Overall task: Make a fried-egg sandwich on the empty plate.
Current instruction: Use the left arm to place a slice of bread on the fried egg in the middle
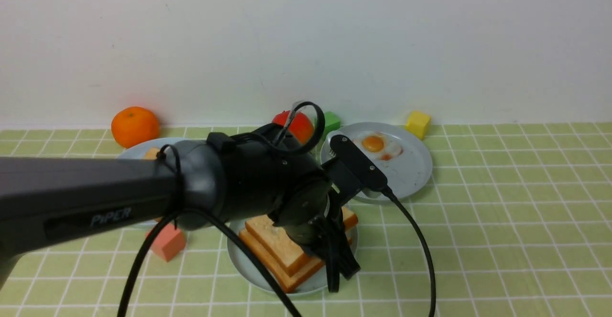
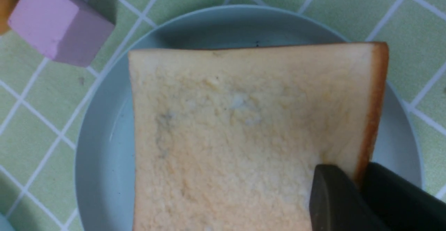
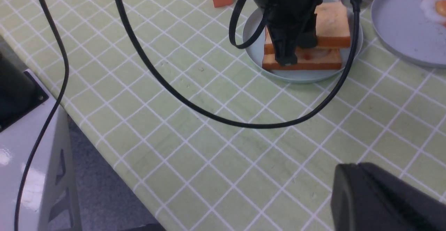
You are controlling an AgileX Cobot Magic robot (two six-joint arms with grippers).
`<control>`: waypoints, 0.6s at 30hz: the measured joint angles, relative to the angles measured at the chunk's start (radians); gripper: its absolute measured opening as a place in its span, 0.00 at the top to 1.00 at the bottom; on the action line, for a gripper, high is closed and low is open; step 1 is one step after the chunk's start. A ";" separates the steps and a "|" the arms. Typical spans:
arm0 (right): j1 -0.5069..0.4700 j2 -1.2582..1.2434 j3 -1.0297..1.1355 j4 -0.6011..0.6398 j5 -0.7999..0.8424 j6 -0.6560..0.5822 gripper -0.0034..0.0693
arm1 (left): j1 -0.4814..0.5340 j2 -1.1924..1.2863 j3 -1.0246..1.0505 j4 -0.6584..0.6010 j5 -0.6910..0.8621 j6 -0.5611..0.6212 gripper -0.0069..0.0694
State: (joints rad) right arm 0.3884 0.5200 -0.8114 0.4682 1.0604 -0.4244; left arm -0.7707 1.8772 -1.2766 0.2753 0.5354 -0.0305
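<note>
Pale green checked worktop (image 1: 502, 240). The round mint plastic plate (image 1: 236, 259) at near centre carries the fried-egg sandwich (image 1: 272, 245), its top toast slice skewed off the lower one. Your left end effector (image 1: 340, 278) sits directly above, jaws straddling that slice's crust. Pinching or loose: cannot tell. Right end effector (image 3: 383, 196) is well apart, shut and empty. Left arm is nearer; likely its jaws close again next.

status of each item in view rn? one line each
fried-egg sandwich, stacked on the mint plate, egg layer between slices
top toast slice, offset on the stack
left gripper, jaws around the top slice's edge, grip unclear
right gripper, shut, empty
grey plate, holding one fried egg
</note>
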 joint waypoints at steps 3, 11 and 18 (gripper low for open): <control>0.000 0.000 0.000 0.000 0.006 0.000 0.91 | 0.000 0.000 0.000 0.001 0.000 -0.002 0.68; 0.000 -0.001 0.000 0.000 0.012 0.000 0.91 | 0.000 0.000 0.000 0.002 0.016 -0.016 0.50; 0.000 -0.001 0.000 -0.010 0.013 0.000 0.91 | 0.000 -0.064 -0.073 -0.034 0.155 -0.105 0.48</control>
State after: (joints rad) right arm 0.3884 0.5190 -0.8114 0.4587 1.0739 -0.4244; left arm -0.7707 1.8130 -1.3497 0.2416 0.6909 -0.1351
